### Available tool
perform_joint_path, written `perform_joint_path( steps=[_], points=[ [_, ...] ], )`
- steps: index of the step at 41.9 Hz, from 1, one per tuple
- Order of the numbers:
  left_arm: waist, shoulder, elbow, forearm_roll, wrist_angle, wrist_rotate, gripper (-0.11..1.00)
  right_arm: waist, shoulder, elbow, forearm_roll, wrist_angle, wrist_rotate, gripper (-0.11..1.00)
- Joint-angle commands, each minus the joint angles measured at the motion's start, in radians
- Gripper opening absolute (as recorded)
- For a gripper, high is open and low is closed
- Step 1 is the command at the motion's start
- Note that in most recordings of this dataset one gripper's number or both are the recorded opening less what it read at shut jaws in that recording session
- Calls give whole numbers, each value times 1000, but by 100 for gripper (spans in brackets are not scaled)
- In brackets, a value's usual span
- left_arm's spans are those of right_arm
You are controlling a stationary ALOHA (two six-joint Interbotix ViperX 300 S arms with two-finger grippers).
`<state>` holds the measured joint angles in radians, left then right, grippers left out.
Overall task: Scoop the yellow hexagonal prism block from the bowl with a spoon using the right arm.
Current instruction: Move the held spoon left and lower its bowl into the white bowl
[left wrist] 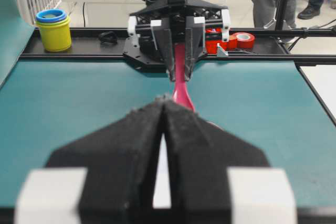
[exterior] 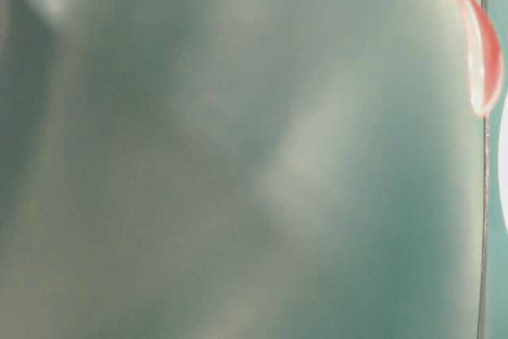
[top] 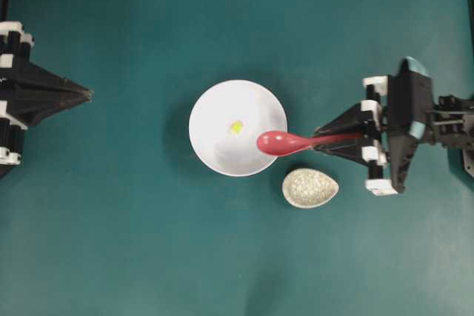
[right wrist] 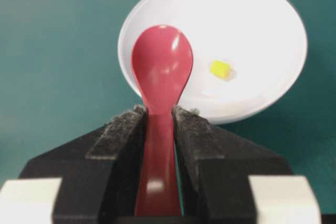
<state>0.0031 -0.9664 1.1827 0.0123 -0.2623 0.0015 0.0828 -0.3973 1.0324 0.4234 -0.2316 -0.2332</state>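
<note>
Overhead: teal table (top: 111, 242); left-wrist view, cluttered workshop.

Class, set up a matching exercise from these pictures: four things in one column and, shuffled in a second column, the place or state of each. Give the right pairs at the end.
Column 1
1. yellow hexagonal prism block
2. red-pink spoon
3. speckled spoon rest
4. left tool

Column 2
A. clamped by its handle in the right tool
B. shut and holding nothing, far from the dishes
C. lying inside the white bowl
D. on the green table beside the bowl, nothing in it

Pairs: 1-C, 2-A, 3-D, 4-B
</note>
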Motion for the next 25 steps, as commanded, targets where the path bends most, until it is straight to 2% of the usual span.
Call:
perform_joint_path(
  steps=[1, 13, 25],
  points=[
    [2, 11, -15, 3, -5, 2, 0, -57, -2, -83, -14, 120, -9, 23],
    [2, 11, -17, 3, -9, 2, 0, -193, 67, -238, -58, 407, -20, 23],
    [2, 11, -17, 5, -12, 2, 0, -235, 187, -391, -72, 652, -18, 23]
  ],
)
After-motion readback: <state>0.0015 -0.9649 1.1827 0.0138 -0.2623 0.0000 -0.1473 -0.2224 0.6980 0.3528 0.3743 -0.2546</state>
